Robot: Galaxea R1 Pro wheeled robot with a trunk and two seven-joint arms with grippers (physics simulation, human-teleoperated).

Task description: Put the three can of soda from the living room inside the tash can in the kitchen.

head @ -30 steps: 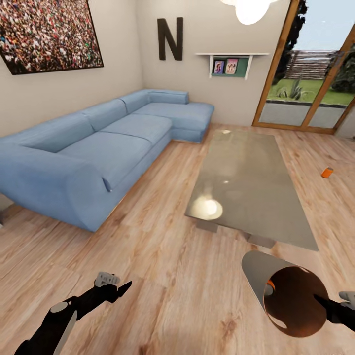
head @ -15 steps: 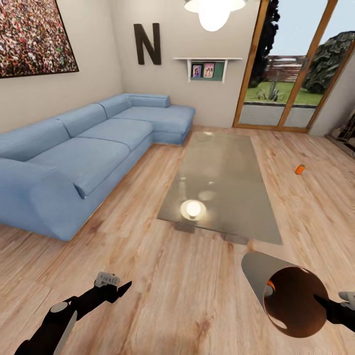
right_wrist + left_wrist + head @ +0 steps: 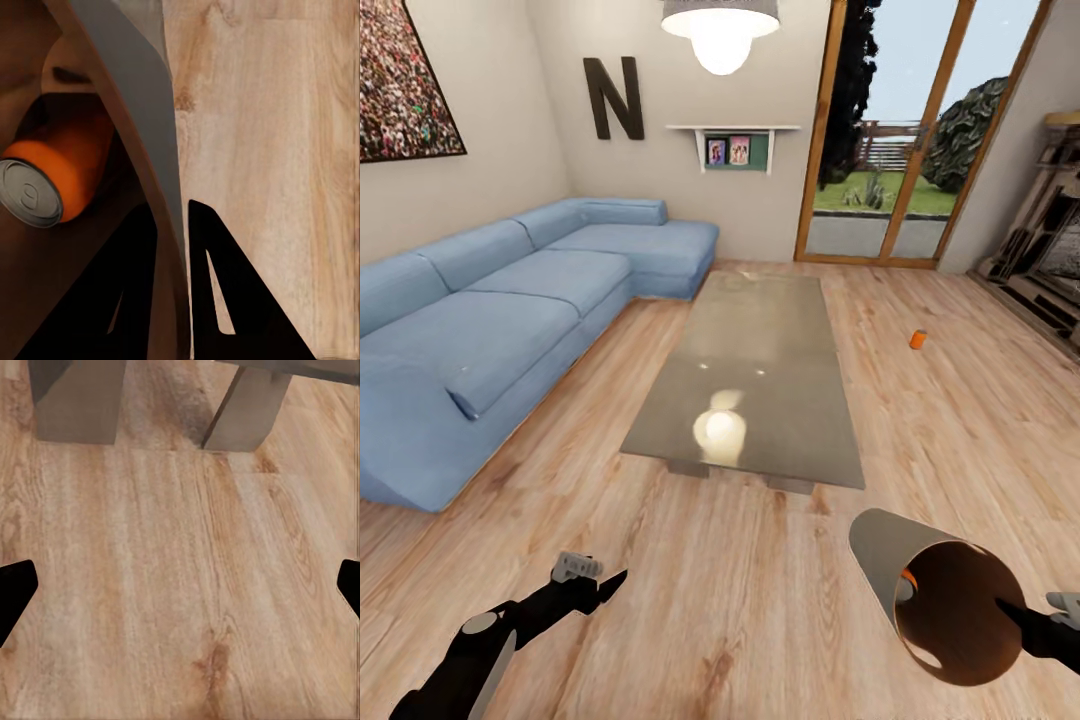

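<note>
The pale grey trash can (image 3: 885, 555) is tipped on its side off the floor, its orange-brown inside facing me. My right gripper (image 3: 1012, 612) is shut on its rim (image 3: 150, 172), one finger inside the wall and one outside. An orange soda can (image 3: 52, 176) lies inside the bin, also seen in the head view (image 3: 906, 578). A second orange soda can (image 3: 918, 339) stands on the wood floor beyond the low table's right side. My left gripper (image 3: 598, 586) hangs open over bare floor with nothing between its fingers (image 3: 15, 589).
The grey low table (image 3: 760, 340) stands straight ahead, its legs (image 3: 75, 401) close to my left gripper. The light blue corner sofa (image 3: 490, 330) runs along the left. Glass doors (image 3: 880, 190) are at the back and a fireplace (image 3: 1050, 260) on the right.
The whole view has swung to the right, so sofa, table and floor can sit further left in the picture. Both arms and the held bin keep their place in the view.
</note>
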